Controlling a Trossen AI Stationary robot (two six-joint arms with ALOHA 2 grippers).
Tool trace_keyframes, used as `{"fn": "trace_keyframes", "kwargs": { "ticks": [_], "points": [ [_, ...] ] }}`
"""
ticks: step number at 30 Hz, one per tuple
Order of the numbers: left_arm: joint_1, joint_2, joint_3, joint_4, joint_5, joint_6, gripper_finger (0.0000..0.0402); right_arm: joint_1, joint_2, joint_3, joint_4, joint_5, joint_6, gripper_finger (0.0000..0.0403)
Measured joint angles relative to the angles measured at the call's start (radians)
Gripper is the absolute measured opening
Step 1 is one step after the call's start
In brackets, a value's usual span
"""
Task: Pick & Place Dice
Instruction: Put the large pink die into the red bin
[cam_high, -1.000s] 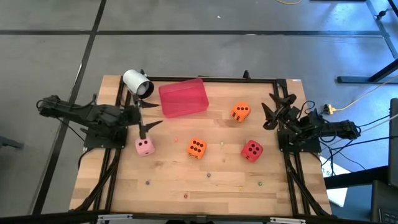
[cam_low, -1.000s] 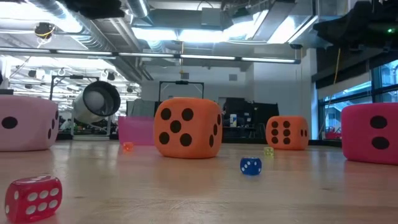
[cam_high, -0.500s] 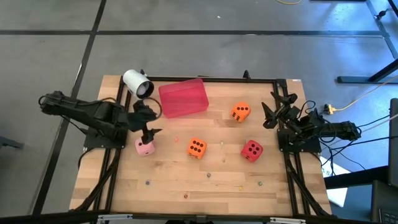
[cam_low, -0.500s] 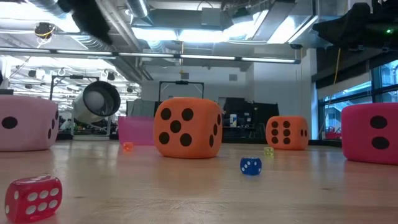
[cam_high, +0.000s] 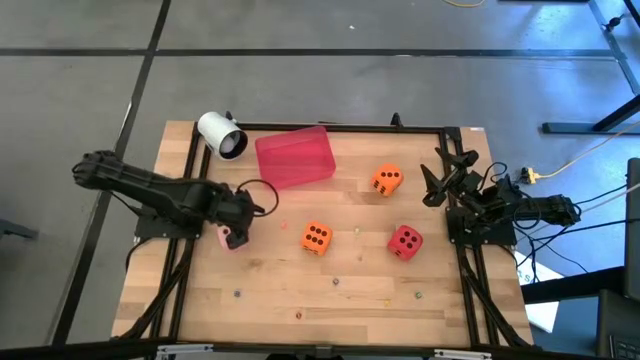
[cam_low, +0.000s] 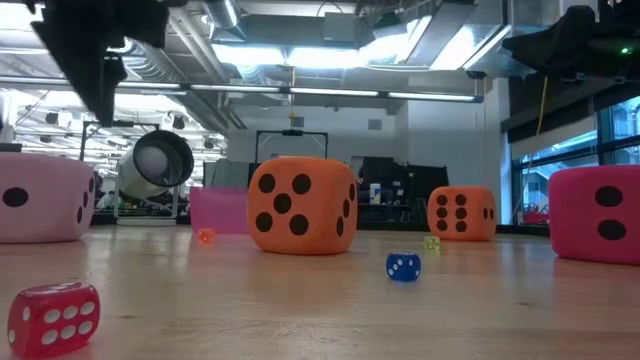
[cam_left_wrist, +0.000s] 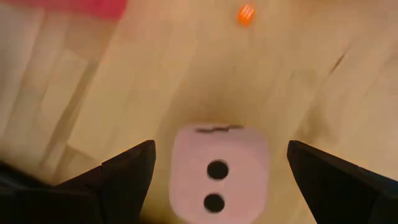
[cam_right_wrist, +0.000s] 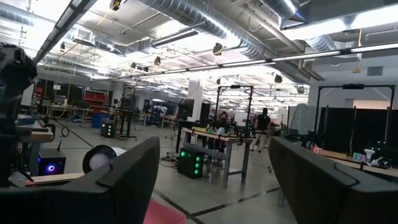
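Note:
The pale pink die (cam_left_wrist: 219, 171) rests on the wooden table near its left side; it also shows in the low view (cam_low: 40, 198). My left gripper (cam_left_wrist: 221, 144) is open and points down just above it, one finger on either side and neither touching. In the high view (cam_high: 236, 226) it covers most of the die. An orange die (cam_high: 316, 237) sits mid-table, a second orange die (cam_high: 387, 179) farther back and right, and a red die (cam_high: 405, 241) right of centre. My right gripper (cam_high: 437, 180) is open and empty at the table's right edge.
A flat red tray (cam_high: 295, 157) lies at the back centre, with a white cylinder (cam_high: 221, 134) on its side to its left. Tiny coloured dice lie scattered, among them a red one (cam_low: 55, 315) and a blue one (cam_low: 403, 266) near the front. Black frame rails run along the table's edges.
My left gripper has moved a little toward the near side, tipped to point down, and come down over the pink die. It has come into the low view from above. The dice and my right arm have kept still.

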Motion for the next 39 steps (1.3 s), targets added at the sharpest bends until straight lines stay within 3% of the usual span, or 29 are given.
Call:
{"fn": "trace_keyframes", "kwargs": {
  "ticks": [7,12,17,22,39],
  "points": [
    [-0.009,-0.018,0.000,-0.148,0.014,0.031,0.0361,0.000,0.000,0.000,0.000,0.000,0.000,0.0304],
    [-0.026,-0.104,-0.008,-0.132,0.034,0.002,0.0361,0.000,0.000,0.000,-0.001,0.000,0.015,0.0304],
    [-0.028,-0.183,-0.128,-0.101,0.062,-0.044,0.0361,0.000,0.000,0.000,-0.008,0.000,0.027,0.0304],
    [-0.028,-0.241,-0.213,0.037,0.071,0.019,0.0361,0.000,0.000,0.000,-0.025,0.001,0.052,0.0304],
    [-0.027,-0.207,-0.220,0.063,0.058,-0.042,0.0361,0.000,0.000,0.000,-0.027,0.002,0.051,0.0304]
  ]
}}
